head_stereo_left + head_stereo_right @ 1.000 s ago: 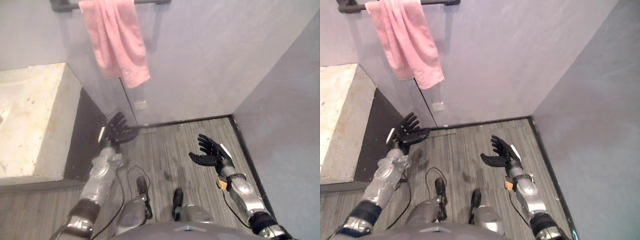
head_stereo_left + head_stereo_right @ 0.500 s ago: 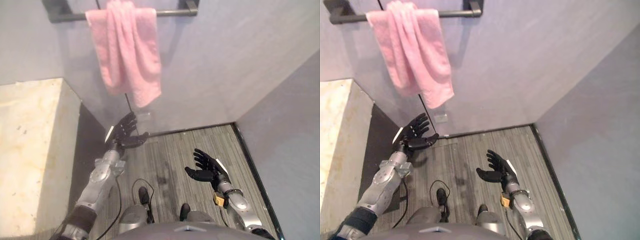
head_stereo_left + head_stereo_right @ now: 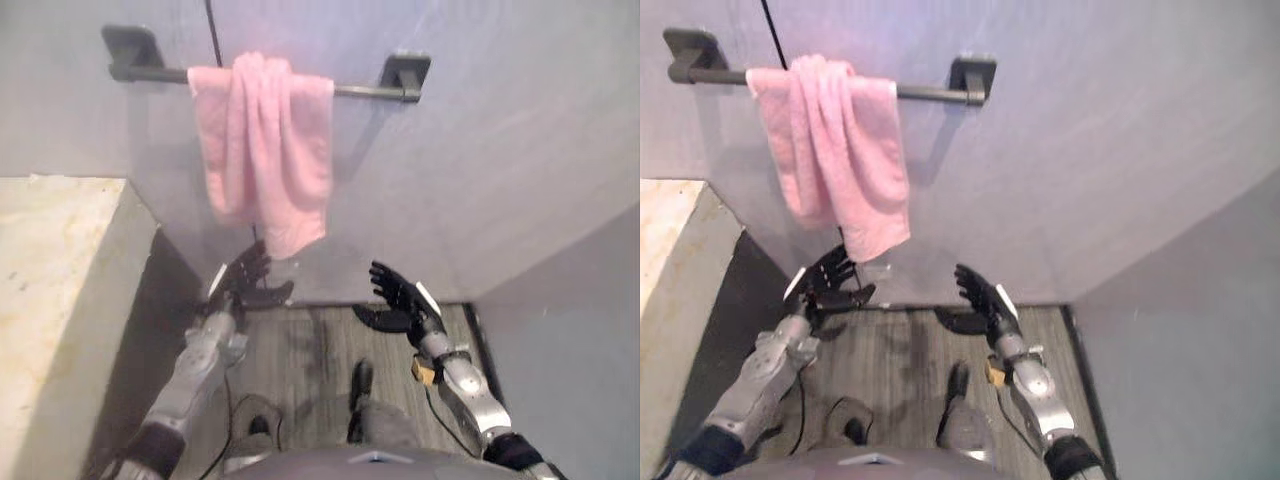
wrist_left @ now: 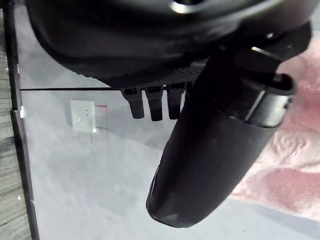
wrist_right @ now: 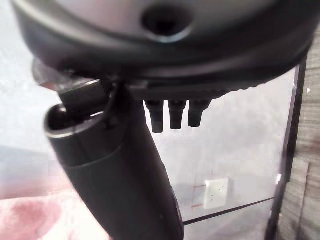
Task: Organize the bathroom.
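Towel [image 3: 265, 150], pink, draped over dark wall bar [image 3: 365, 91] to the right of pale counter [image 3: 50, 260]; left hand [image 3: 243, 287] and right hand [image 3: 398, 300] both spread, empty, raised just below its hanging end.

Place: bathroom, home-type
Wall: plain grey, w/ dark towel bar [image 3: 360, 91] mounted
Towel: pink towel [image 3: 265, 150] draped over bar
Left side: pale stone-look counter block [image 3: 55, 290]
Floor: grey wood-look planks [image 3: 310, 360], dark skirting at wall base
Wall low: small white outlet plate [image 4: 82, 116]
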Robot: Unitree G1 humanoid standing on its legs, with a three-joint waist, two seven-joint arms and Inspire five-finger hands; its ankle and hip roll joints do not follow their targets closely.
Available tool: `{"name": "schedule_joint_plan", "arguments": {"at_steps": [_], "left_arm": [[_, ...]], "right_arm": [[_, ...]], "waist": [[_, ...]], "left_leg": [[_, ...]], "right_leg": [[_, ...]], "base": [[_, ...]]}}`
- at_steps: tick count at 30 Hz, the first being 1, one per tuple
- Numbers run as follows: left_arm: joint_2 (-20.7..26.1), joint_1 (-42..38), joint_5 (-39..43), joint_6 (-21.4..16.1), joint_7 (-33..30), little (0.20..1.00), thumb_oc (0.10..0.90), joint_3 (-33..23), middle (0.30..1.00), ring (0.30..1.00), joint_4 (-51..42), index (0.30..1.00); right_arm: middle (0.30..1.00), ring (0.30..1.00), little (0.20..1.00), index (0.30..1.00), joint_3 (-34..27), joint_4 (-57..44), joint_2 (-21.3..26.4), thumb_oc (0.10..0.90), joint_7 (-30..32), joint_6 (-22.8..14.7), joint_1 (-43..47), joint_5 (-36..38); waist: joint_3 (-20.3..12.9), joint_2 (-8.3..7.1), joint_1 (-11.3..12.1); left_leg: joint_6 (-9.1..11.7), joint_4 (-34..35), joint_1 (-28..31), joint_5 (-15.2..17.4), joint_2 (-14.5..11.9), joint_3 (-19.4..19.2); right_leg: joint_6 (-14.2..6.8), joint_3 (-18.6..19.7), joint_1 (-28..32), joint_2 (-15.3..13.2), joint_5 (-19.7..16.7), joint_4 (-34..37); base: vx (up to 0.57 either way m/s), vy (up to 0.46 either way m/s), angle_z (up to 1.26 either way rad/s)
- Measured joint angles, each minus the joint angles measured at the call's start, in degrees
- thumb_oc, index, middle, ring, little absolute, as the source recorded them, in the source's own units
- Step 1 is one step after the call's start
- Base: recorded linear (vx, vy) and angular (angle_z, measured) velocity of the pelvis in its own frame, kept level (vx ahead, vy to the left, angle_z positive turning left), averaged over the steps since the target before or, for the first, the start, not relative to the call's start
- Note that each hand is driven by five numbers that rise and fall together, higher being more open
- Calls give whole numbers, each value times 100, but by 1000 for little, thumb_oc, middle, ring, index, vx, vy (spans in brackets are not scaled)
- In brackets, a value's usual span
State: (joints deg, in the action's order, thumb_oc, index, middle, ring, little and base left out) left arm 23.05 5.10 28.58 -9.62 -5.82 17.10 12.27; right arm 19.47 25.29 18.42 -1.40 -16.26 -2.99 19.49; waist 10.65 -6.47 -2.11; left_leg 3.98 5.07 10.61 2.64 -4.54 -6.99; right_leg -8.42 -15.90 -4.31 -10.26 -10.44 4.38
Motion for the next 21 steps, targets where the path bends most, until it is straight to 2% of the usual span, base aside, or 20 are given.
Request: {"name": "schedule_joint_plan", "arguments": {"at_steps": [1, 2, 5, 6, 9, 12, 13, 15, 16, 21], "left_arm": [[-12, 76, 0, 0, -2, 900, 800, 9, 900, 900, -66, 900], [-29, 172, -1, -2, -62, 900, 800, 6, 900, 900, -189, 900], [-81, 176, -1, -20, -376, 900, 800, 0, 900, 900, -469, 900], [-91, 148, -2, -29, -463, 900, 800, 0, 900, 900, -553, 900], [-173, -16, -221, -54, -869, 900, 800, -3, 900, 900, -676, 900], [-212, -56, -520, -147, -1776, 900, 800, -159, 900, 900, -858, 900], [-212, -56, -520, -147, -1776, 900, 800, -159, 900, 900, -858, 900], [-224, 14, -632, -144, -2299, 900, 800, -332, 900, 900, -878, 900], [-224, 14, -632, -144, -2299, 900, 800, -332, 900, 900, -878, 900], [-320, 425, -668, -133, -3282, 900, 800, -765, 900, 900, -1184, 900]], "right_arm": [[900, 900, 900, 900, -28, -1, 12, 800, 32, 0, -13, 5], [900, 900, 900, 900, -49, -22, 53, 800, 89, 2, 20, -1], [900, 900, 900, 900, -116, -398, 249, 800, 339, 6, 98, -9], [900, 900, 900, 900, -149, -496, 280, 800, 420, -12, 118, -13], [900, 900, 900, 900, -184, -842, 397, 800, 678, -38, 126, -137], [900, 900, 900, 900, -140, -1291, 336, 800, 938, -198, 38, -602], [900, 900, 900, 900, -140, -1291, 336, 800, 938, -198, 38, -602], [900, 900, 900, 900, -104, -1507, 327, 800, 1018, -223, 30, -756], [900, 900, 900, 900, -104, -1507, 327, 800, 1018, -223, 30, -756], [900, 900, 900, 900, -146, -1503, 330, 800, 1504, -201, 56, -794]], "waist": [[-16, 47, 26], [-13, 137, 52], [-6, 261, 1], [-7, 274, -36], [-6, 302, -113], [-91, 199, -101], [-91, 199, -101], [-100, 188, -15], [-100, 188, -15], [-114, 165, 174]], "left_leg": [[14, 5, -13, 9, -102, 2], [36, 9, -12, 19, -266, -6], [62, 11, 12, 40, -421, -185], [97, 11, 28, 61, -421, -233], [409, 11, 102, 117, -388, -278], [313, 10, 190, 177, -222, -341], [313, 10, 190, 177, -222, -341], [293, 8, 180, 188, -199, -329], [293, 8, 180, 188, -199, -329], [295, 6, 102, 187, -203, -197]], "right_leg": [[46, 18, 22, 123, -71, 20], [277, 9, 45, 298, -136, 47], [479, 29, 50, 488, -168, 26], [501, 38, 52, 494, -183, 26], [532, 57, 98, 496, -207, 26], [540, 87, 142, 348, -217, 27], [540, 87, 142, 348, -217, 27], [537, 80, 139, 321, -217, 27], [537, 80, 139, 321, -217, 27], [531, -16, 138, 293, -212, 26]], "base": [[61, -18, 32], [29, -2, 4], [4, 3, -8], [-1, 8, -13], [0, 8, -7], [-8, 0, -9], [0, 0, 0], [0, 0, 0], [-15, -18, 3], [-11, -7, 13]]}}
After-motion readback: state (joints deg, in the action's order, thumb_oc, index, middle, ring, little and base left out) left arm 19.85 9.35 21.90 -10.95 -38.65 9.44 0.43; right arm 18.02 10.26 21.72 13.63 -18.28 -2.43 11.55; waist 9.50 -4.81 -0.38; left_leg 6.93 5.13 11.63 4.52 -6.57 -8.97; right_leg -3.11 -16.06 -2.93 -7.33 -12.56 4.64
